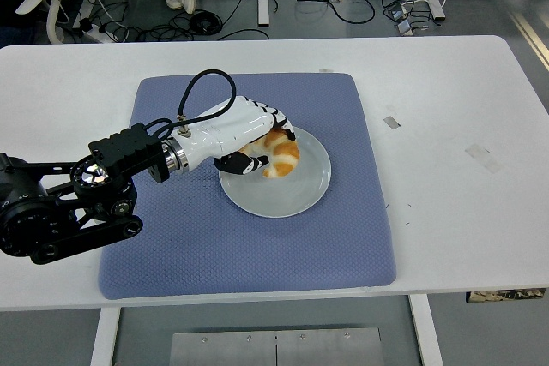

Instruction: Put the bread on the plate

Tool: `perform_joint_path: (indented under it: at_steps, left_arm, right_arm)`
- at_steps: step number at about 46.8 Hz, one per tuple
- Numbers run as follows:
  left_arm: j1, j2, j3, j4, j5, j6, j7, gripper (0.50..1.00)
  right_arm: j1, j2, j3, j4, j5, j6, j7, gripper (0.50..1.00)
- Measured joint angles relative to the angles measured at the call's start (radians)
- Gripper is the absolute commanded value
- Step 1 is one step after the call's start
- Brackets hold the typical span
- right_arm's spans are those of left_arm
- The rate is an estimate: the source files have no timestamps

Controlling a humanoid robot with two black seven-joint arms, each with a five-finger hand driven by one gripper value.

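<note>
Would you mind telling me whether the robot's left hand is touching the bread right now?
Touching. In the head view, the left hand has its white fingers curled over the bread, above the plate.

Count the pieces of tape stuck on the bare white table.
3: one small strip just right of the blue mat, one larger piece farther right, and one tiny piece at the mat's far edge. The left arm might hide others.

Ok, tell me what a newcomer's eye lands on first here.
First the left hand, white-shelled on a black arm, reaching from the left over the blue mat with its fingers wrapped around a golden bread. Next the pale plate at mat centre, the bread over its upper-left part.
</note>
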Motion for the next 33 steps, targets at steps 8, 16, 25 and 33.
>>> perform_joint_path:
  at_steps: [8,16,25,33]
  left_arm:
    - [0.014,0.0,0.001,0.004,0.003,0.019,-0.016,0.717]
    - [0.022,0.0,0.026,0.016,0.002,0.02,-0.016,0.761]
    - [0.024,0.005,0.029,0.023,0.0,0.024,-0.016,0.875]
    - [0.023,0.007,0.029,0.023,-0.011,0.025,-0.016,0.957]
  right_arm:
    - [0.0,0.0,0.0,0.0,0.0,0.0,0.0,1.0]
    - [0.0,0.0,0.0,0.0,0.0,0.0,0.0,1.0]
    - [0.0,0.0,0.0,0.0,0.0,0.0,0.0,1.0]
    - [0.0,0.0,0.0,0.0,0.0,0.0,0.0,1.0]
